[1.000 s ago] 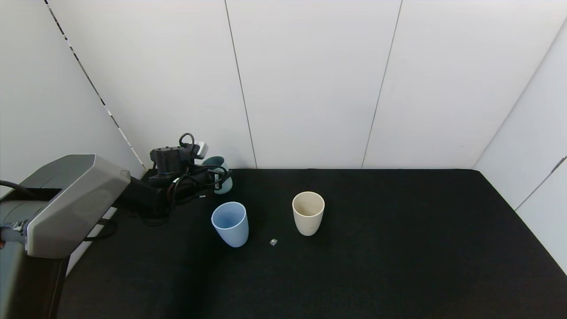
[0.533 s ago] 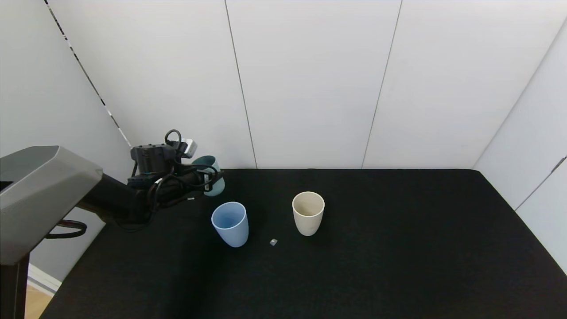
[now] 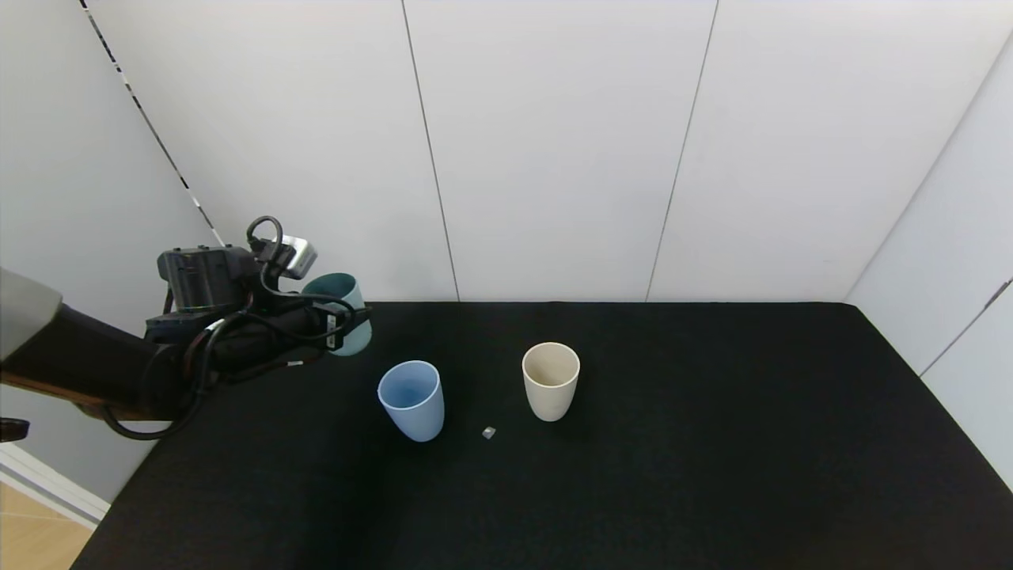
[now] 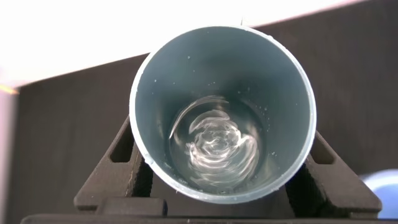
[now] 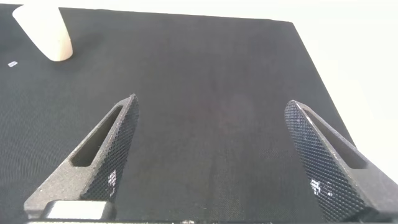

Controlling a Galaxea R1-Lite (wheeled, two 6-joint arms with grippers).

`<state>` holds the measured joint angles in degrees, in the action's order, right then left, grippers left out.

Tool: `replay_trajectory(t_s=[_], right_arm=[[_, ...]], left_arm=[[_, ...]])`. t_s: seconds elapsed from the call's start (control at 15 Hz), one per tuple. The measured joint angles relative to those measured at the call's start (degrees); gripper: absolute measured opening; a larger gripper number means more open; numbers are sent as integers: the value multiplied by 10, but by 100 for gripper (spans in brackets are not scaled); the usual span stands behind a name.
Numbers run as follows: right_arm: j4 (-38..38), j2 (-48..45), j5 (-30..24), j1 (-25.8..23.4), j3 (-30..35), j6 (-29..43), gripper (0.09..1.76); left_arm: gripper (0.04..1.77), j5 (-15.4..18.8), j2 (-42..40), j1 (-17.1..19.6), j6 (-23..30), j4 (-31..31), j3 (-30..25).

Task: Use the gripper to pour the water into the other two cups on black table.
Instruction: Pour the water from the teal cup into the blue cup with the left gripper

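Observation:
My left gripper [image 3: 342,323] is shut on a teal-green tumbler [image 3: 339,305] and holds it upright above the far left of the black table [image 3: 673,443]. In the left wrist view the tumbler [image 4: 273,87] has water [image 4: 214,146] swirling in its bottom, with a black finger on each side. The light blue cup [image 3: 411,400] stands on the table, nearer me and to the right of the held tumbler. The cream-beige cup [image 3: 551,380] stands to the right of the blue one; it also shows in the right wrist view [image 5: 45,31]. My right gripper [image 5: 214,155] is open and empty over bare table.
A small pale scrap [image 3: 488,432] lies on the table between the two cups. White wall panels [image 3: 554,142] close off the table's far side and both sides. Wooden floor [image 3: 32,538] shows past the table's left edge.
My left gripper has lifted the teal-green tumbler off the table and carried it up and to the left. The two cups have not moved.

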<state>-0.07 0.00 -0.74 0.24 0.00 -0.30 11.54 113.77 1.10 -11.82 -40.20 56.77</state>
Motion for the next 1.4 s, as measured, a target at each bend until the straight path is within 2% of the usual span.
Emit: replay_trajectory(t_s=[0.13, 0.47, 0.93, 1.13, 1.4], right_arm=[[0, 0, 0, 0, 0, 0, 171], [0, 0, 0, 0, 0, 0, 171], [0, 0, 0, 0, 0, 0, 171], [0, 0, 0, 0, 0, 0, 171], [0, 0, 0, 0, 0, 0, 171]], left_arm=[[117, 0, -36, 4, -26, 13, -26], [117, 0, -118, 5, -94, 102, -61], [117, -8, -196, 7, -203, 226, -66], [117, -39, -206, 0, -243, 248, -64], [117, -44, -199, -10, -270, 260, -63]])
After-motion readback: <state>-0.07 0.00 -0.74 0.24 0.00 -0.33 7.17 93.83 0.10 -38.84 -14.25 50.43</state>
